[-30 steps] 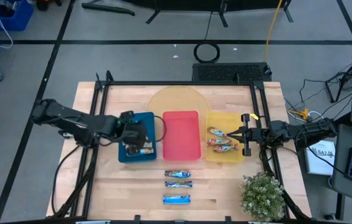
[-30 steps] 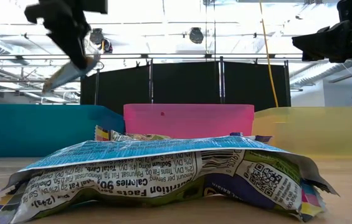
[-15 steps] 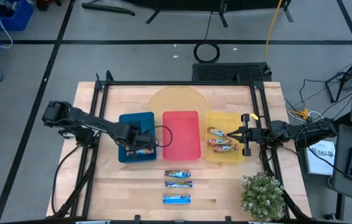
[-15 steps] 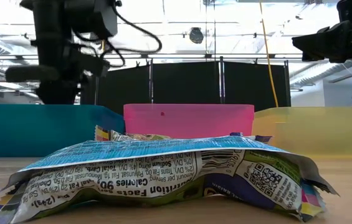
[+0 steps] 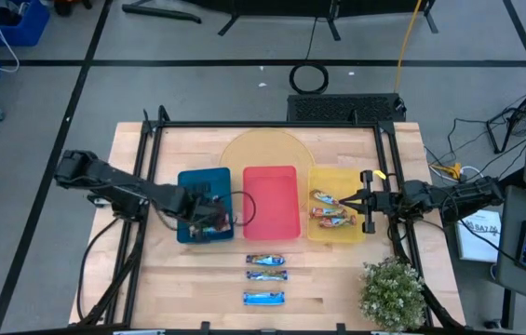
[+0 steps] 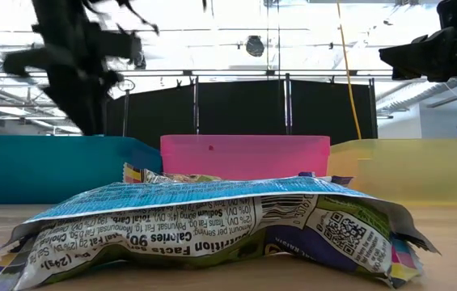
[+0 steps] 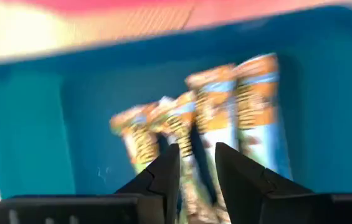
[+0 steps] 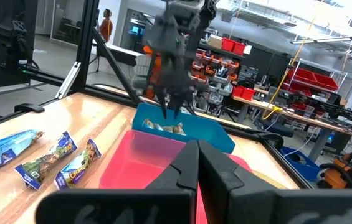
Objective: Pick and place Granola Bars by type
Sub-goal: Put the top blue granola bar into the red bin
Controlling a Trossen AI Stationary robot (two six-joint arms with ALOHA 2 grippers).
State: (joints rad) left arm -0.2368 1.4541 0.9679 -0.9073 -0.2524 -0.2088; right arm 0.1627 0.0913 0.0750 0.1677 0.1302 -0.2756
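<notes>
Left wrist view, left jaws (image 7: 195, 163) apart, above tan-gold bars (image 7: 225, 106)

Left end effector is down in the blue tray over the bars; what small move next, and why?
Probably lift the left end effector straight up out of the blue rectangular tray. The tan-gold foil-wrapped bars lie beyond its slightly parted fingers, seemingly ungripped, and three blue-white wrapped bars wait on the wooden table.

Wooden table (image 5: 160, 270), blue tray (image 5: 188, 181), red tray (image 5: 270, 177), yellow tray (image 5: 332, 177), three blue-white bars (image 5: 265, 274), plant (image 5: 391, 290)
</notes>
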